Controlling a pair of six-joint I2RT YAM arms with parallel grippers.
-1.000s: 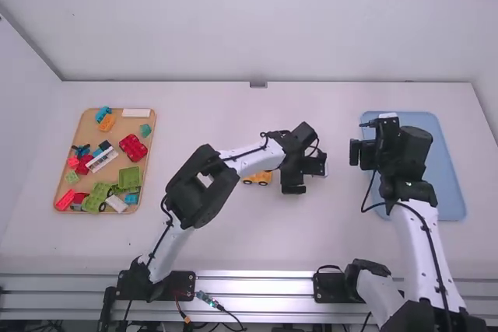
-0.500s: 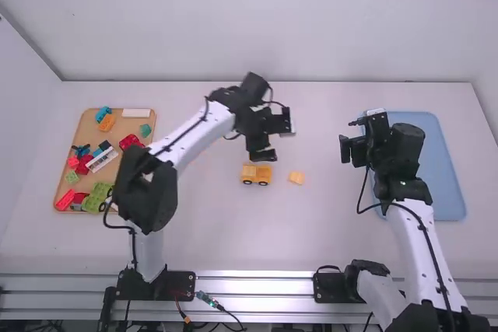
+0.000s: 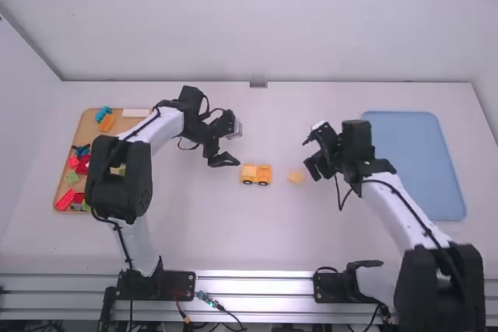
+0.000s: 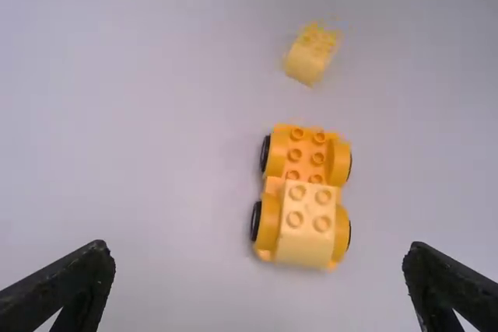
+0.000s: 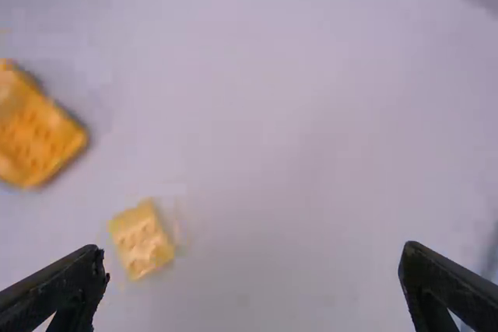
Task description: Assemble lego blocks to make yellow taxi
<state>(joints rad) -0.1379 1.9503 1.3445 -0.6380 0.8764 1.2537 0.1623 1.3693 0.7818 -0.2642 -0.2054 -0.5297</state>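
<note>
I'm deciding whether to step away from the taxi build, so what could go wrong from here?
The yellow car stands on wheels with nothing holding it, so it may roll when a block is pressed on. The small block lies nearer one finger of the open right gripper than the other, so closing at this angle could push it aside or miss it. The open left gripper is also near the car, so the arms might bump if both move in.

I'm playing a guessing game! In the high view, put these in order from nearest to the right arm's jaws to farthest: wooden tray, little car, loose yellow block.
1. Loose yellow block: close by, slightly left.
2. Little car: farther left, mid-table.
3. Wooden tray: far left side.
</note>
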